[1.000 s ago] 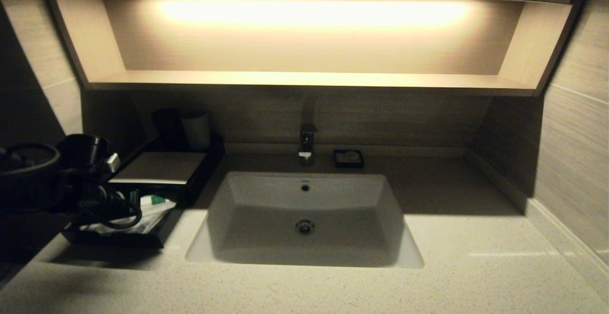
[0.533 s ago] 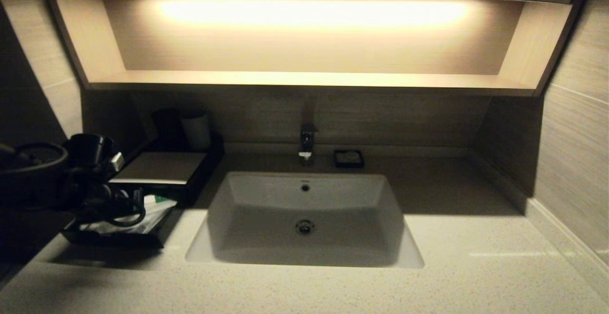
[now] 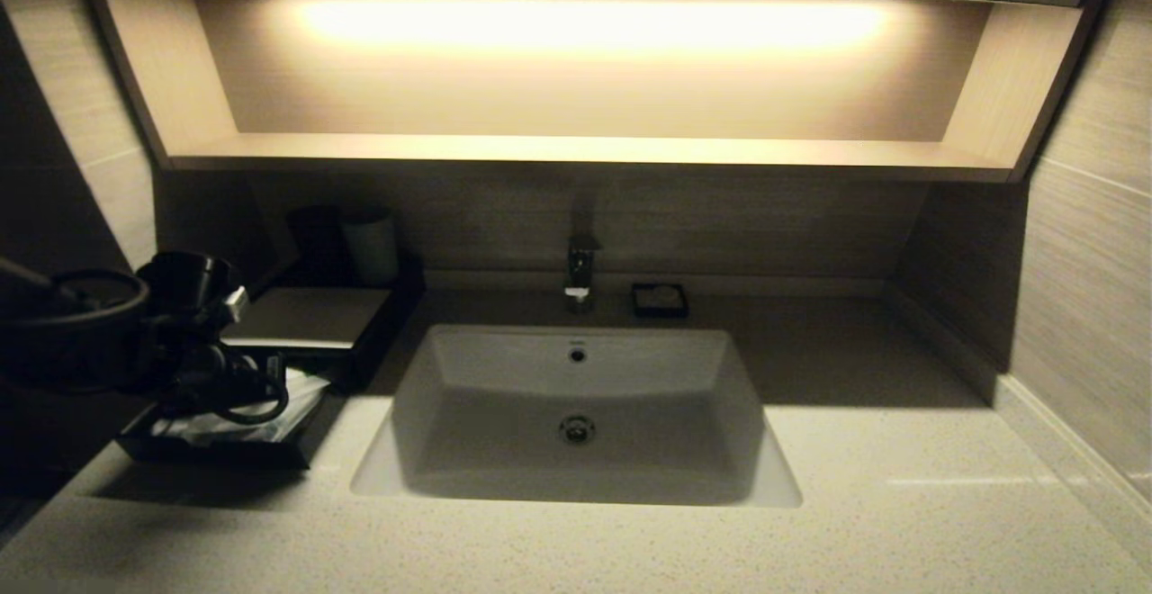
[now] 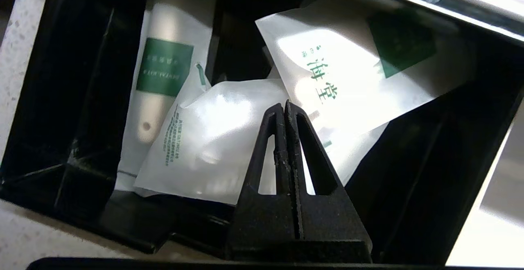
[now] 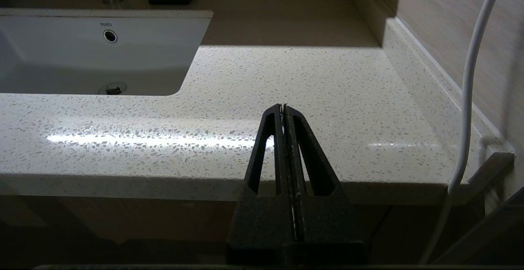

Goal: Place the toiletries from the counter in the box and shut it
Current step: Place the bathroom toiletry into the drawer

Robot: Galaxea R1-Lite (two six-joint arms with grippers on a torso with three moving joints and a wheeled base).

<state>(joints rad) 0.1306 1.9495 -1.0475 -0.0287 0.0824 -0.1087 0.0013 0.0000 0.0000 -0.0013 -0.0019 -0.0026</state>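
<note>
Left gripper (image 4: 285, 105), fingers pressed together and empty, hung over the packets (image 4: 213, 139) lying in the box's (image 3: 310, 317) pulled-out tray (image 4: 53, 110) left of the sink (image 3: 576, 414), while the right gripper (image 5: 283, 107), likewise closed, sat before the counter (image 5: 311, 98) right of it.

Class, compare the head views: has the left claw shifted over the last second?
Yes. The left claw, shut, has moved rightward toward the sink, farther over the box's drawer tray.
</note>
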